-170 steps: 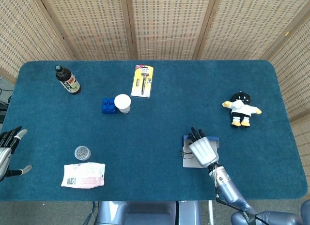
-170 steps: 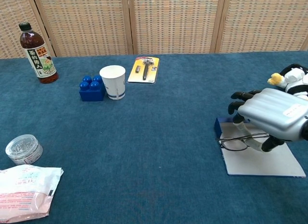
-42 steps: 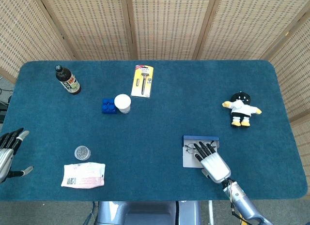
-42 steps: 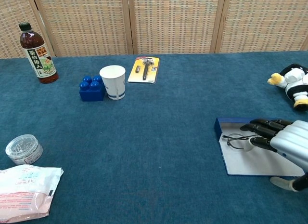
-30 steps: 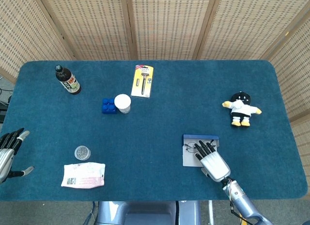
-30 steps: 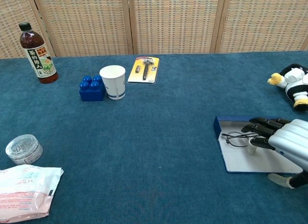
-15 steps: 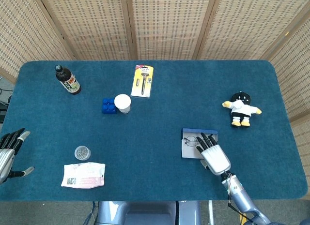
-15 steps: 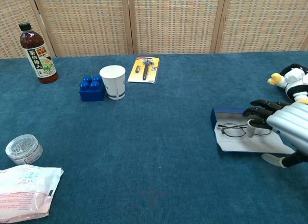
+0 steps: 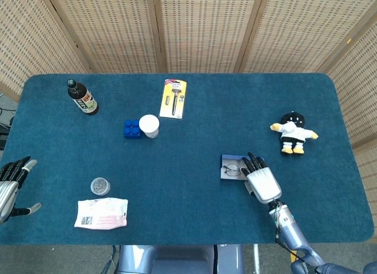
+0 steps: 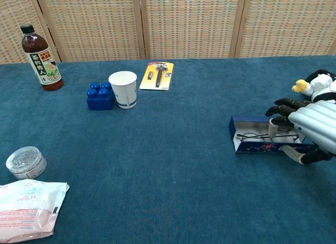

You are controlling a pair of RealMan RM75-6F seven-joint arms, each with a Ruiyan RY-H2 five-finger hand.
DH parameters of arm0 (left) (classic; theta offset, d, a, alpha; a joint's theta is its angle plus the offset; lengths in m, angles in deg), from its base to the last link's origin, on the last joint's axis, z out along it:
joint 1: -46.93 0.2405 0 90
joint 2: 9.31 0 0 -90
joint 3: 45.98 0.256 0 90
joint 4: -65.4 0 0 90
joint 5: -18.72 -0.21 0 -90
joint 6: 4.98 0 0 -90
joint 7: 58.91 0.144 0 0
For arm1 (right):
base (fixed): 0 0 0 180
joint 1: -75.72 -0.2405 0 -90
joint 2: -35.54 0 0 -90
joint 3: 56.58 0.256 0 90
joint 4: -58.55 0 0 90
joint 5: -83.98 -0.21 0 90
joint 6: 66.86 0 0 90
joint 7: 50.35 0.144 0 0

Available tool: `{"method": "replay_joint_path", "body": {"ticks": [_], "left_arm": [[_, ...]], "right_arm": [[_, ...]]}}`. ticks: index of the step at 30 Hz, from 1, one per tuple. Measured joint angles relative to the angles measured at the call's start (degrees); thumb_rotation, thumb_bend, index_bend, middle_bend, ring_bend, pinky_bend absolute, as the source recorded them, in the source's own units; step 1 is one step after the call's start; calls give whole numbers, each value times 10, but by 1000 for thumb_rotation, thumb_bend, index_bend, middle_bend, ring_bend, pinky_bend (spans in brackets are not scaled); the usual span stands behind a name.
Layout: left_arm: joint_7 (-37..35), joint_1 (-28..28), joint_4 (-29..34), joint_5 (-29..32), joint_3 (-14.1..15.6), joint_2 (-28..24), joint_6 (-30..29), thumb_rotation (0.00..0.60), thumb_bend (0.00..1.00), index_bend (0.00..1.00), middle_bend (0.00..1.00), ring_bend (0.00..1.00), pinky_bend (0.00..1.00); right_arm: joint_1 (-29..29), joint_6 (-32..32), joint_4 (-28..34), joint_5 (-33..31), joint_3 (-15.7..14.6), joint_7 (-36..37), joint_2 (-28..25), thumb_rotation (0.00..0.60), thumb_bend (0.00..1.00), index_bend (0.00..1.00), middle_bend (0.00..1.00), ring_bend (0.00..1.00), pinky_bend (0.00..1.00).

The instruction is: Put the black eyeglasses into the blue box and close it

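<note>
L hand [image 9: 8,188] sits at the far left table edge, fingers spread, holding nothing. Moving right: foil-topped tub [image 10: 25,162] and white packet [image 10: 29,208] near the front, tea bottle [image 10: 41,51] at the back, then blue brick [image 10: 100,96] touching a paper cup [image 10: 123,89], razor pack [image 10: 158,75] behind. Further right, blue box [image 10: 261,135] lies open w/ black eyeglasses [image 10: 262,134] inside. R hand [image 10: 310,130] rests on the box's right end, fingers over it & thumb under the front flap. Penguin plush [image 9: 293,132] sits behind.
</note>
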Motion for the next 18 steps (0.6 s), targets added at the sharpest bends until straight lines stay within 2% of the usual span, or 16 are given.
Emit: {"method": "replay_joint_path", "body": {"ticks": [10, 15, 18], "left_arm": [[-1, 0, 0, 0, 0, 0, 1, 600, 0, 0, 0, 0, 0], [-2, -1, -1, 1, 0, -1, 2, 600, 0, 0, 0, 0, 0], [-3, -1, -1, 1, 0, -1, 2, 600, 0, 0, 0, 0, 0]], "right_arm": [[-3, -21, -8, -8, -13, -15, 6, 600, 525, 442, 187, 81, 195], [-5, -19, -15, -8, -12, -13, 11, 600, 605, 553, 192, 81, 195], [-5, -17, -18, -6, -14, -8, 12, 600, 620, 605, 198, 87, 195]]}}
